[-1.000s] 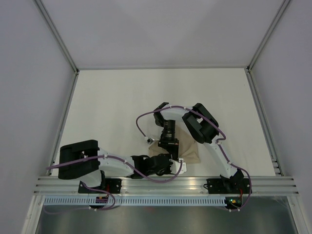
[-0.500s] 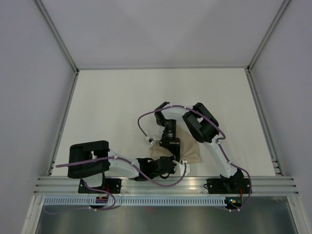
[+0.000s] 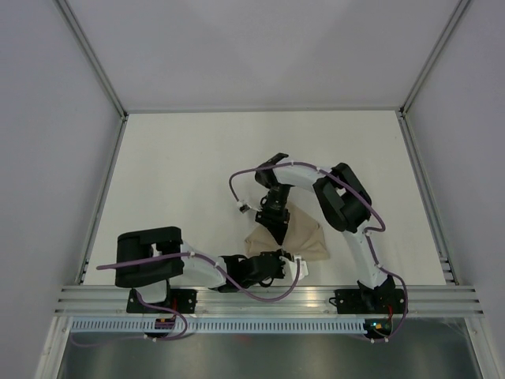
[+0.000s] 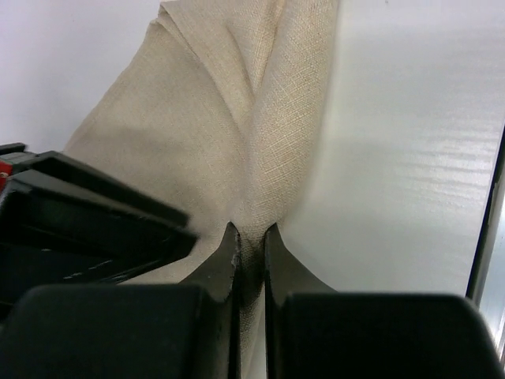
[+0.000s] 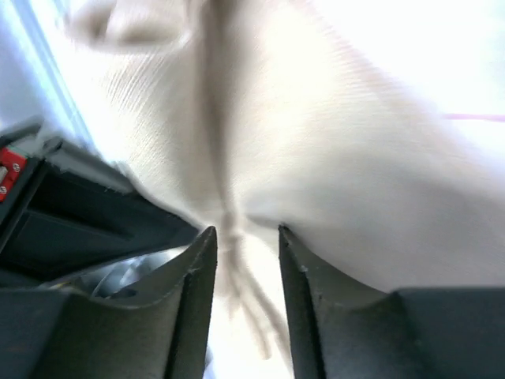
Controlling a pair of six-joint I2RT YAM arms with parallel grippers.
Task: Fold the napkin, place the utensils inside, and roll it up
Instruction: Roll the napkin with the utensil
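The napkin (image 3: 293, 241) lies bunched on the worktop (image 3: 189, 158) near its front edge. The left hand (image 4: 251, 237) pinches its near hem tight, and the right hand (image 5: 245, 233) stands part-open astride a raised ridge. A clean fold likely needs the hem drawn taut and low, smoothing creases first.

No legible text; red patch (image 5: 8, 174) on black housing (image 5: 79, 213), maybe label, too blurred to read.
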